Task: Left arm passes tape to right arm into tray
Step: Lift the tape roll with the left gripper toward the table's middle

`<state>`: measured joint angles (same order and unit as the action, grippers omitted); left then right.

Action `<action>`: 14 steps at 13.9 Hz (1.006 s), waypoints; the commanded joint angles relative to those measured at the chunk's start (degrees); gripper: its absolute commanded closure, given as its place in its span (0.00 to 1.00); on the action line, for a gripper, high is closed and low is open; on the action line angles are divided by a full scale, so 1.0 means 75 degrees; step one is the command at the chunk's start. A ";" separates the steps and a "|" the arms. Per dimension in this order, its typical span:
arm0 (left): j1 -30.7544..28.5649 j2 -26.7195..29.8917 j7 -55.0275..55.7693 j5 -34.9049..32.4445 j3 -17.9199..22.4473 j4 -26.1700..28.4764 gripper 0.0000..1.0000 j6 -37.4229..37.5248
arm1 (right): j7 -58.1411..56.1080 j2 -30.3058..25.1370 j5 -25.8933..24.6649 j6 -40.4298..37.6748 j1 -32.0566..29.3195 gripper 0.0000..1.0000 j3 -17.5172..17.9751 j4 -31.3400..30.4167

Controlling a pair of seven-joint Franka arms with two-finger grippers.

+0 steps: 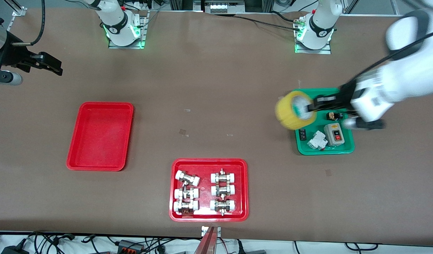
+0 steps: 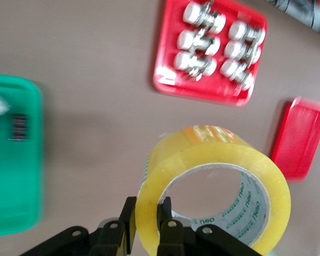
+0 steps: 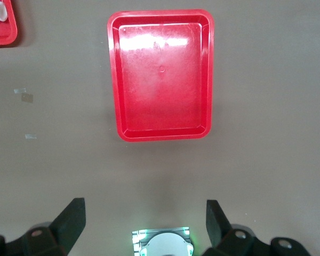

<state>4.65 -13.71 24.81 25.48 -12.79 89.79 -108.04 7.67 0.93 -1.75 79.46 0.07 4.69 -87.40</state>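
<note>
The tape (image 1: 294, 110), a yellow roll with a pale core, hangs in the air over the edge of the green tray that faces the right arm's end. My left gripper (image 1: 313, 104) is shut on it. In the left wrist view one finger sits inside the core and one outside, pinching the wall of the tape (image 2: 213, 160) at the left gripper (image 2: 146, 213). The plain red tray (image 1: 101, 135) lies empty toward the right arm's end and also shows as the tray (image 2: 300, 140) and the tray (image 3: 160, 74). My right gripper (image 1: 49, 65) waits open above the table; the right gripper (image 3: 145, 218) holds nothing.
A green tray (image 1: 343, 150) under the left arm holds a switch box (image 1: 334, 134) and a white breaker (image 1: 317, 140). A red tray (image 1: 174, 211) with several white-and-metal fittings lies nearest the front camera. The arms' bases (image 1: 123, 31) stand along the table's back edge.
</note>
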 commanded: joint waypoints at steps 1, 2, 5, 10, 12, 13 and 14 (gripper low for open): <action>0.1508 -0.0737 0.3311 -0.0033 0.0111 -0.0370 1.00 -0.1945 | -0.0644 0.0063 0.1164 -0.0176 -0.0161 0.00 -0.0027 -0.0042; 0.1792 -0.0890 0.4380 -0.0312 0.0112 -0.0370 1.00 -0.2557 | -0.0763 0.0180 0.1832 -0.0154 -0.0278 0.00 -0.0028 -0.0031; 0.2344 -0.1078 0.6227 -0.1403 0.0053 -0.0370 1.00 -0.2833 | -0.0788 0.0473 0.3100 0.0324 -0.0291 0.00 -0.0028 -0.0042; 0.2908 -0.1546 0.6441 -0.1370 0.0053 -0.0557 1.00 -0.3346 | -0.1641 0.1012 0.5338 0.1986 -0.0267 0.00 -0.0028 -0.0603; 0.3048 -0.1769 0.6710 -0.1300 0.0053 -0.0581 1.00 -0.4094 | -0.1831 0.1258 0.6137 0.2586 -0.0209 0.00 0.0031 -0.0757; 0.3072 -0.1805 0.7280 -0.1265 0.0053 -0.0592 1.00 -0.4331 | -0.1843 0.1375 0.6395 0.2890 -0.0127 0.00 0.0066 -0.0815; 0.3083 -0.1805 0.7935 -0.1276 0.0041 -0.0593 1.00 -0.4461 | -0.1901 0.1399 0.6687 0.3183 0.0129 0.00 0.0055 -0.0897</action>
<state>27.10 -25.90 77.60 16.23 -12.83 88.10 -139.70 -5.28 11.44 44.52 99.61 -1.02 4.78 -92.73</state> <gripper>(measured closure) 0.789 0.000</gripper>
